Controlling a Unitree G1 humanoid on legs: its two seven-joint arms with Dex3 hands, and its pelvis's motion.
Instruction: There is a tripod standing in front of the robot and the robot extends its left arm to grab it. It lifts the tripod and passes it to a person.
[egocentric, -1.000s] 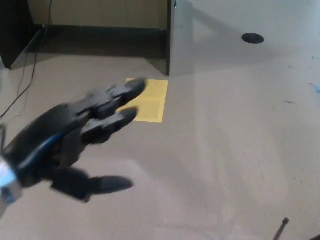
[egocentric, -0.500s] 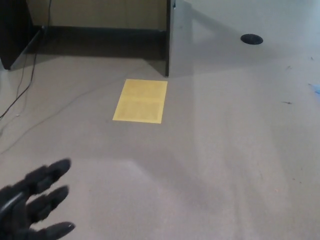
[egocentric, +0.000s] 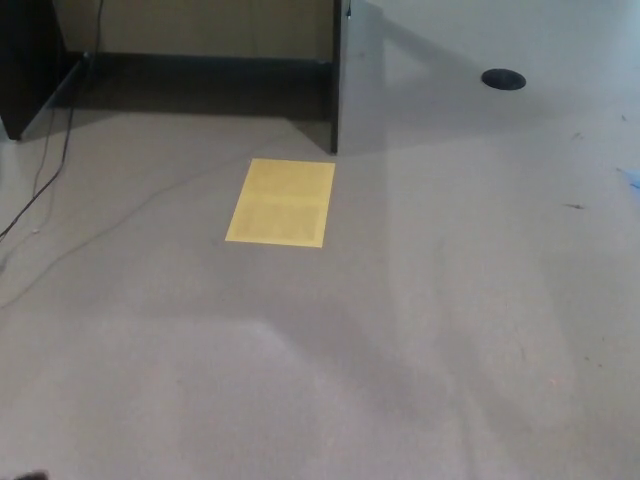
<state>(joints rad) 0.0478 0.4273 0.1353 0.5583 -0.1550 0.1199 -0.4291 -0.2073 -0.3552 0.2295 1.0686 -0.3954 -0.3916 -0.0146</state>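
Grey floor (egocentric: 420, 330), seen from above. Near the middle, a yellow sheet (egocentric: 281, 202) lying flat; just beyond it, the dark edge of a partition (egocentric: 337, 90); far right, a small black disc (egocentric: 503, 78); along the left, a thin cable (egocentric: 50, 160). No tripod in view, no person either. Neither left hand nor right hand in frame, so impossible to tell whether released or clenched. Judged stage: either before the reach or after the handover. Next, if unfinished: find the tripod, then extend the left arm.
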